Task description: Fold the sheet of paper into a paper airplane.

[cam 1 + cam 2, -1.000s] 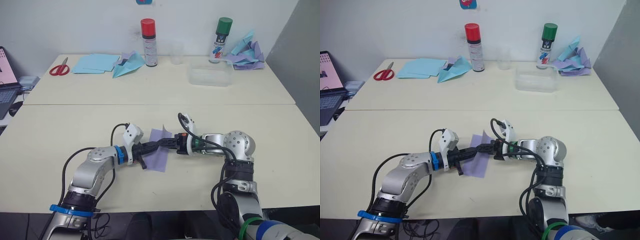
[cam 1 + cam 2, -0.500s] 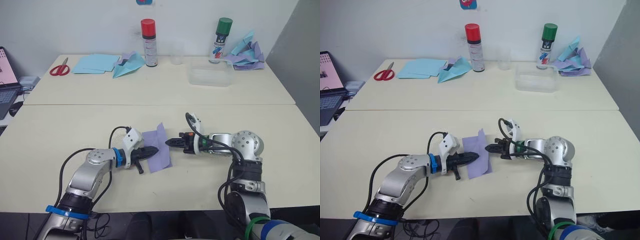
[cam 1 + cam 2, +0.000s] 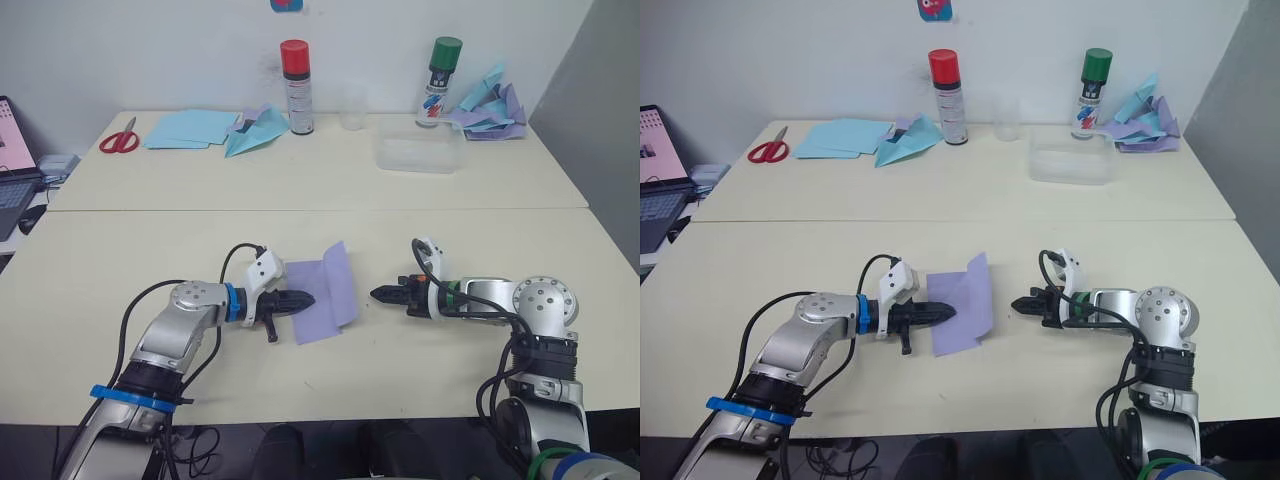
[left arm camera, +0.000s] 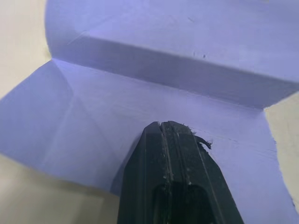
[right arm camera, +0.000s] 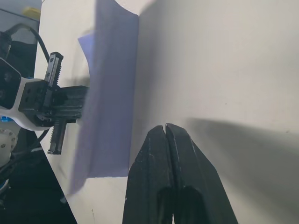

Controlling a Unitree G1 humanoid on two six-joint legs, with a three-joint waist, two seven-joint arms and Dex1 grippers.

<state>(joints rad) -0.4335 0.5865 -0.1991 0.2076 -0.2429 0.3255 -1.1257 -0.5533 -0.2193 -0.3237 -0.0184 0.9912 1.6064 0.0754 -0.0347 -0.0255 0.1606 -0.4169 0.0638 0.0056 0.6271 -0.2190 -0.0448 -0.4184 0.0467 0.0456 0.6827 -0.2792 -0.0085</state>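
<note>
Your left gripper (image 3: 303,299) has its fingers pressed together, gripping nothing, tip pinning the sheet of paper (image 3: 325,291) flat near its left edge. Your right gripper (image 3: 380,294) is closed too and empty, now moving over bare table (image 3: 420,230) just right of the sheet; a second ago it was over the paper meeting the left tip, so it has pulled back. The sheet lies front-centre, its right part folded up along a crease and standing as a flap. That first fold looks only half set. You likely need to press the flap down. No airplane shape yet.
</note>
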